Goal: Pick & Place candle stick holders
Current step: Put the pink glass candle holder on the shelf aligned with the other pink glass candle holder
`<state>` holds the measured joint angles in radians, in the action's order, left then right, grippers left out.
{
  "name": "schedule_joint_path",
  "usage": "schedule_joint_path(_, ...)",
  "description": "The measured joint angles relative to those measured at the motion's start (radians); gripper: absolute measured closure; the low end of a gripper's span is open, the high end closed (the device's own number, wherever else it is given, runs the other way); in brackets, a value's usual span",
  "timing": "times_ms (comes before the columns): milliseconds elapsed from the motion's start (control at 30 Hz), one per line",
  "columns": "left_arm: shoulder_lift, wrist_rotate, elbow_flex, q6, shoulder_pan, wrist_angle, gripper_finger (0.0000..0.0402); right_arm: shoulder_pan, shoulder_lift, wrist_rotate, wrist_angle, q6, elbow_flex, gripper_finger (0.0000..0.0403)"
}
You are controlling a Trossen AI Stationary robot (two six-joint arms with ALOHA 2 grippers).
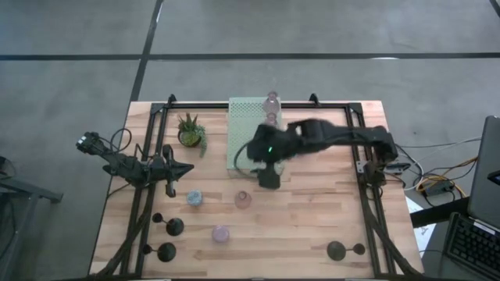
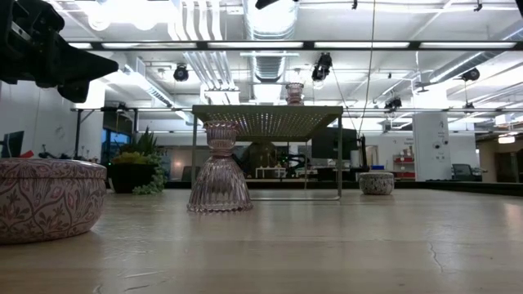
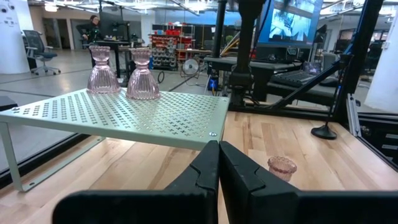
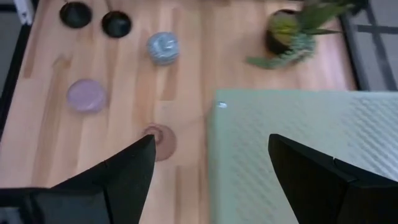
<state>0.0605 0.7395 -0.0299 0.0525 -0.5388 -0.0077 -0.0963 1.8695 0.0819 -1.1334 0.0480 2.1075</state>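
High view: pale green perforated board [image 1: 248, 133] raised on thin legs at twelve o'clock of the wooden table [image 1: 312, 218], carrying two pink glass holders [image 1: 272, 105] along its far right edge. Third pink holder [image 1: 244, 200] down on the wood at six o'clock of the board, standing upright. Blue pastel holder [image 1: 194, 198] at nine o'clock of that pink one, lavender holder [image 1: 221, 232] at seven o'clock of it. Two black holders [image 1: 168, 239] near the left front corner, another black holder [image 1: 337, 250] at the right front. Potted plant [image 1: 190, 131] at nine o'clock of the board. Right gripper [image 4: 211, 165] above the board's front edge, fingers spread wide, nothing between them. Left gripper [image 3: 219, 163] parked well above the table by the left rail, fingers pressed together, empty. Low view: open workshop behind, ceiling lights and ducts, desks and monitors far back.
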Motion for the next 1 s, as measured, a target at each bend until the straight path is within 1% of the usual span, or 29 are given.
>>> schedule_joint_path(167, 0.001, 0.000, 0.000, 0.000, 0.000, 0.000, 0.0388, -0.063, 0.053, 0.000, 0.039, -0.027, -0.007, 0.0103)
schedule_joint_path(433, 0.002, 0.000, 0.002, 0.000, 0.000, 0.009, 0.0388, -0.101, 0.160, -0.001, 0.067, -0.071, -0.009, 0.0111)
schedule_joint_path(833, 0.002, -0.001, 0.002, 0.000, 0.000, 0.018, 0.0388, -0.105, 0.318, -0.005, 0.045, -0.114, -0.012, 0.0093)
schedule_joint_path(1000, 0.002, -0.001, 0.002, 0.000, 0.000, 0.020, 0.0388, -0.107, 0.351, -0.004, 0.052, -0.131, -0.013, 0.0095)
